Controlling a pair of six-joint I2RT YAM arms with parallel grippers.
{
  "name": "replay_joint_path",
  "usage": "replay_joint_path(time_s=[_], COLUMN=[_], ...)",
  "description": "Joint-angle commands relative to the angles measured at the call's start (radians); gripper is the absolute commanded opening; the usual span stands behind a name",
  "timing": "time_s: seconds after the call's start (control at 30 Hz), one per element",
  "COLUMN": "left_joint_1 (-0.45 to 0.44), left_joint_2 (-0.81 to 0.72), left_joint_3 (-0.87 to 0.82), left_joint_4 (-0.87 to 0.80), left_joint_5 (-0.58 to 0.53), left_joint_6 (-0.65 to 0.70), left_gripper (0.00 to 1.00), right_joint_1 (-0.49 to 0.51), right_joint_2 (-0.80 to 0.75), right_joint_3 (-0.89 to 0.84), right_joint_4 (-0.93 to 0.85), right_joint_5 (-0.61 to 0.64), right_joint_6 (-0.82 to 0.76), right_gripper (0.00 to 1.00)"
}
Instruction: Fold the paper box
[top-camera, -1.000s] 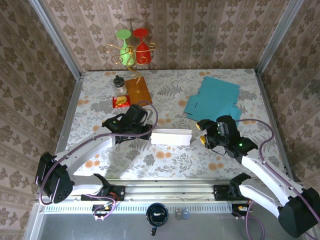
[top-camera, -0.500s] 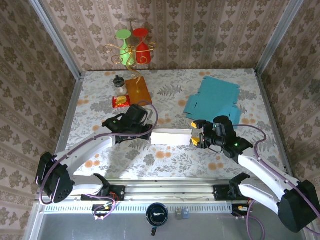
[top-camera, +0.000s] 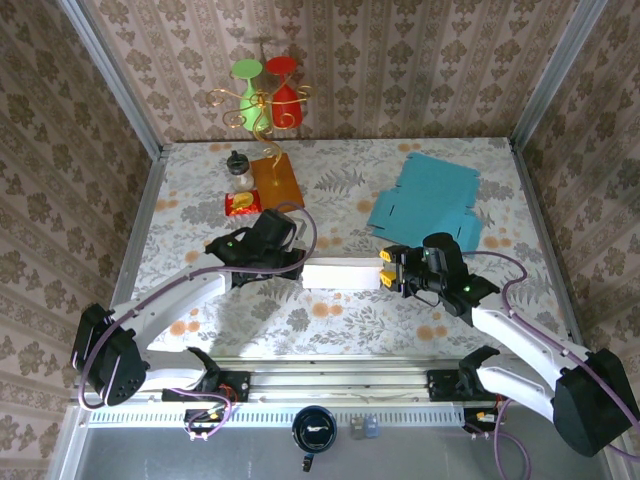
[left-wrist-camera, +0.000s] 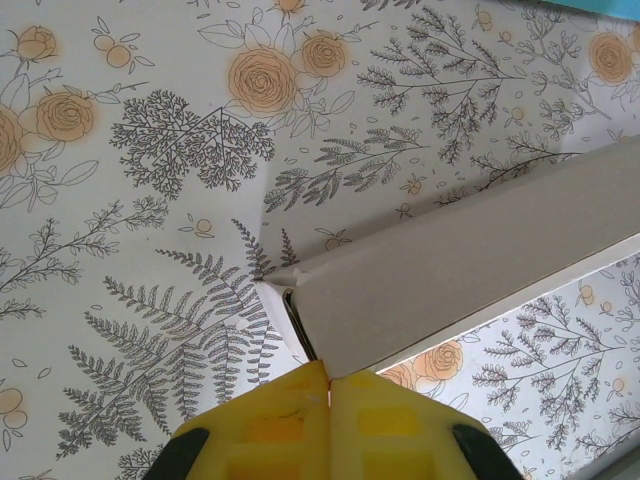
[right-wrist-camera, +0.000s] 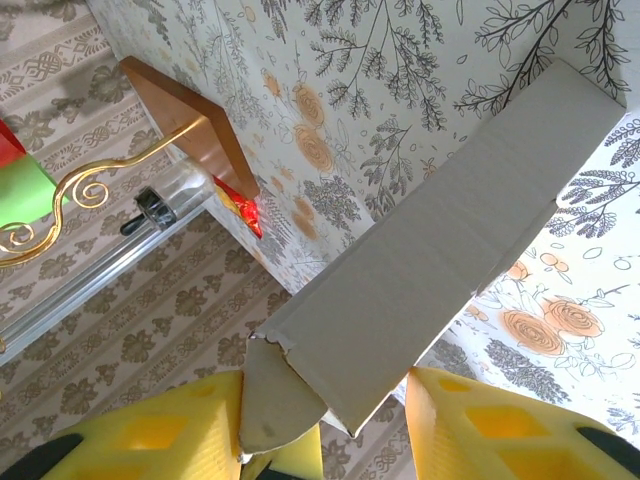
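Observation:
The white paper box (top-camera: 343, 273) lies folded into a long bar at mid-table, between the two arms. My left gripper (top-camera: 296, 262) is at its left end. In the left wrist view the yellow fingertips (left-wrist-camera: 290, 410) meet, and the box's (left-wrist-camera: 470, 270) corner edge runs into their seam, so the gripper (left-wrist-camera: 328, 378) is shut on that corner. My right gripper (top-camera: 388, 272) straddles the right end. In the right wrist view one finger (right-wrist-camera: 190, 420) presses the end flap of the box (right-wrist-camera: 440, 270). The other finger (right-wrist-camera: 480, 420) stands just off the box's side.
A flat teal cardboard sheet (top-camera: 425, 200) lies at the back right. At the back left stand a gold wire holder with green and red glasses (top-camera: 265, 95) on a wooden base (top-camera: 275, 178), a small jar (top-camera: 239, 168) and a red packet (top-camera: 241, 204). Patterned walls enclose the table.
My right gripper has moved left to the box's right end, taken it between its fingers and narrowed. The left gripper and the box have stayed put.

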Motion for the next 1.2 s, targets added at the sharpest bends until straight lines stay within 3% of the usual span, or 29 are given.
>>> replay_joint_path(time_s=[0.0,0.33,0.7,0.83,1.07,1.17], left_joint_1=[-0.011,-0.015,-0.015,-0.005,0.136,0.161], left_joint_2=[0.029,0.012,-0.096,-0.152,-0.13,-0.117], left_joint_3=[0.0,0.005,-0.011,-0.021,-0.06,-0.048], left_joint_4=[-0.062,-0.07,-0.046,-0.032,0.01,0.024], left_joint_5=[0.003,-0.001,0.006,0.017,0.226,0.256], left_joint_6=[-0.004,-0.014,-0.101,-0.195,-0.482,-0.542], left_gripper=[0.0,0.01,0.3,0.36,0.48,0.49], right_joint_1=[0.008,0.008,0.008,0.007,0.008,0.007], right_joint_2=[0.003,0.003,-0.006,-0.004,0.002,0.005], right_joint_3=[-0.017,-0.043,-0.044,-0.044,-0.034,-0.03], right_joint_4=[0.006,-0.025,-0.101,-0.11,-0.126,-0.127], right_joint_5=[-0.007,0.004,0.0,0.002,0.003,0.004], right_joint_6=[-0.012,-0.037,-0.059,-0.061,-0.069,-0.07], right_gripper=[0.44,0.35,0.3,0.29,0.29,0.29])
